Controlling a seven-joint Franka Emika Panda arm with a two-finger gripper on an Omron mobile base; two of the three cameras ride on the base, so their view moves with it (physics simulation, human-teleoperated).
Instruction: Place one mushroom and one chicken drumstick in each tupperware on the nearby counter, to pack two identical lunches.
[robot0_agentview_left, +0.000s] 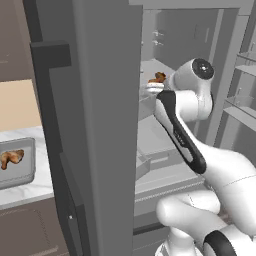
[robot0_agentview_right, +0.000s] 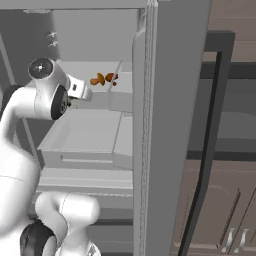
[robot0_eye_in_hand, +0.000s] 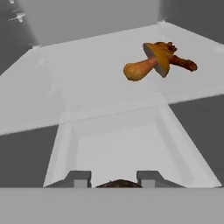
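Note:
My gripper (robot0_eye_in_hand: 113, 178) is inside the open fridge, shut on a small brown rounded piece (robot0_eye_in_hand: 117, 183) that I take for a mushroom; only a sliver of it shows between the fingertips. Ahead on the white shelf lies another mushroom (robot0_eye_in_hand: 146, 65), orange-tan with its cap tilted. A reddish-brown chicken drumstick (robot0_eye_in_hand: 181, 62) lies just behind it. From the right base view, the same pair (robot0_agentview_right: 102, 79) lies on the shelf, a little beyond my gripper (robot0_agentview_right: 82, 92). On the counter (robot0_agentview_left: 30, 192) at the left, a grey tupperware (robot0_agentview_left: 20, 176) holds a chicken drumstick (robot0_agentview_left: 11, 159).
The tall grey fridge door (robot0_agentview_left: 95, 125) stands open between the fridge interior and the counter. Below the shelf is a white drawer bin (robot0_eye_in_hand: 122, 148). The other door edge (robot0_agentview_right: 170, 125) bounds the opening on the right.

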